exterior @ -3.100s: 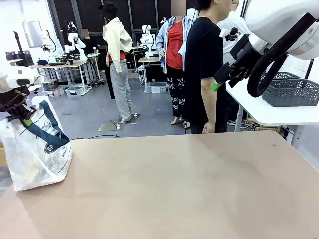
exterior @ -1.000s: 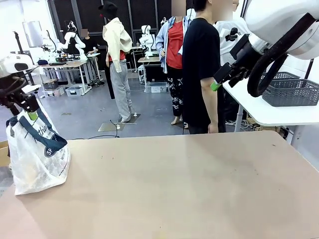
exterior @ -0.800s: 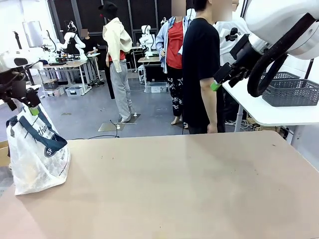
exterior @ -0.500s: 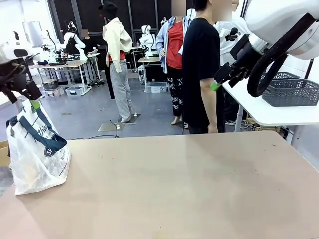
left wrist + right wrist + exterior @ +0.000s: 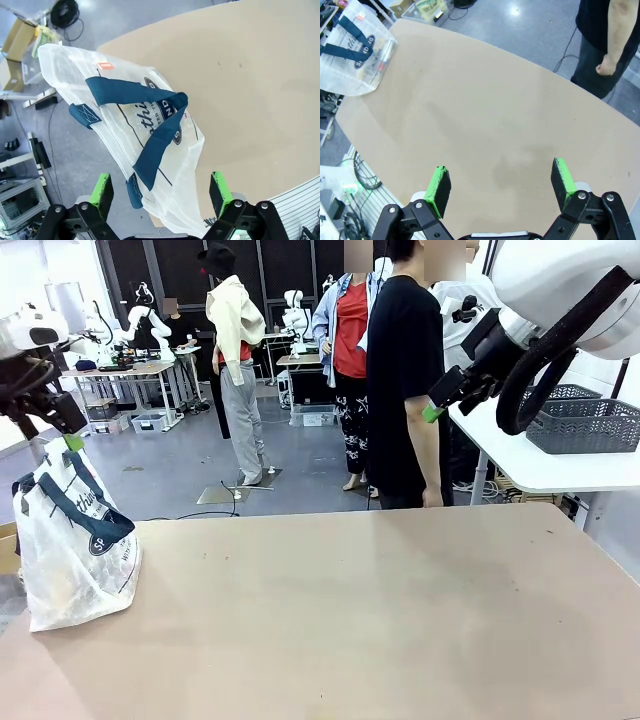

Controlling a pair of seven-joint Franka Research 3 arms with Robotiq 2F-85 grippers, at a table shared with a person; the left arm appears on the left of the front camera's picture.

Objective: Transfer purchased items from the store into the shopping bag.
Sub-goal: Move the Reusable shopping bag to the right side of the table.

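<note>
The shopping bag (image 5: pixel 75 540), translucent white with navy strap handles and a round navy logo, stands at the table's left edge. My left gripper (image 5: pixel 66 438) hangs open just above its handles, touching nothing. In the left wrist view the bag (image 5: pixel 150 125) lies below the spread green pads (image 5: pixel 102 192), its handles slack across it. High at the right, my right gripper (image 5: pixel 436 405) is open and holds nothing; its wrist view shows its gripper (image 5: pixel 501 182) over bare table (image 5: pixel 485 125), with the bag (image 5: pixel 355 50) far off. The purchased items show faintly through the bag, near its bottom.
A person in a black shirt (image 5: pixel 405 370) stands at the table's far side, one hand (image 5: pixel 606 65) near its edge. A dark grey perforated basket (image 5: pixel 580 420) sits on a white side table at the right. The brown table (image 5: pixel 380 620) spreads wide between bag and basket.
My left gripper has opened, let go of the bag's handles and risen a little above them. The bag stays standing in place. The right arm has not moved.
</note>
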